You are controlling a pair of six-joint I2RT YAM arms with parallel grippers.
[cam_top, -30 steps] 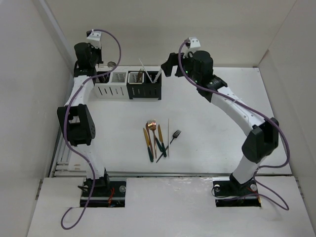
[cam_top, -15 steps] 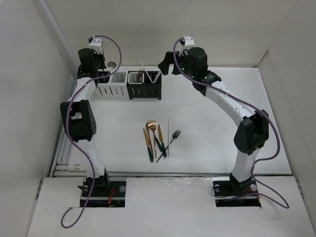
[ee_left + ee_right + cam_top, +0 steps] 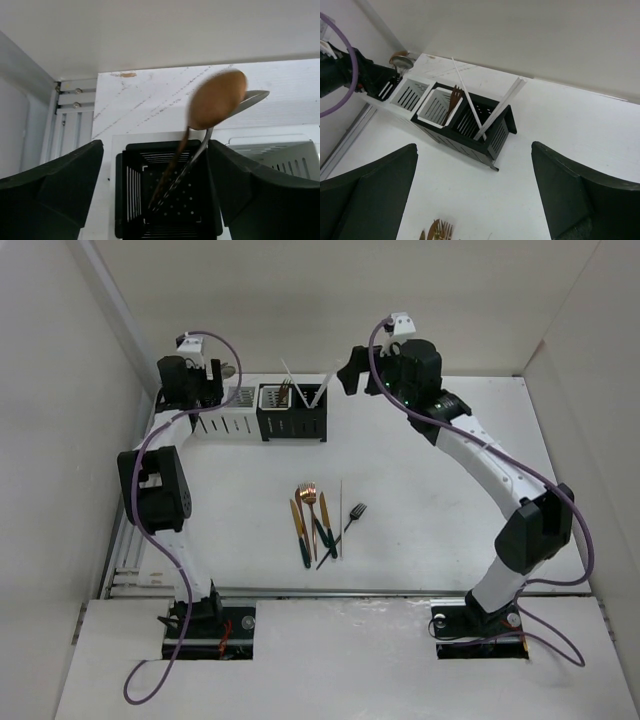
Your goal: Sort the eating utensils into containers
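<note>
My left gripper [image 3: 155,150] hangs open over the leftmost black container [image 3: 125,200]. A copper spoon [image 3: 217,100] and a silver spoon [image 3: 254,95] stand in it, free of both fingers. From above, the left gripper [image 3: 205,390] is at the left end of the row of containers [image 3: 262,425]. Two white sticks [image 3: 502,107] lean in the right black container [image 3: 495,137], and a copper fork [image 3: 454,97] stands in a white one. My right gripper [image 3: 474,150] is open in the air, right of the row. Several eating utensils [image 3: 318,522] lie mid-table.
The loose pile holds a copper fork [image 3: 307,494], dark-handled pieces [image 3: 302,540], a thin white stick [image 3: 340,520] and a dark fork [image 3: 355,513]. White walls stand close behind the containers and at both sides. A metal rail [image 3: 75,100] runs along the table's left edge.
My left gripper has opened and let go of the copper spoon, which now stands in the leftmost black container. The right arm has swung slightly right and stayed open.
</note>
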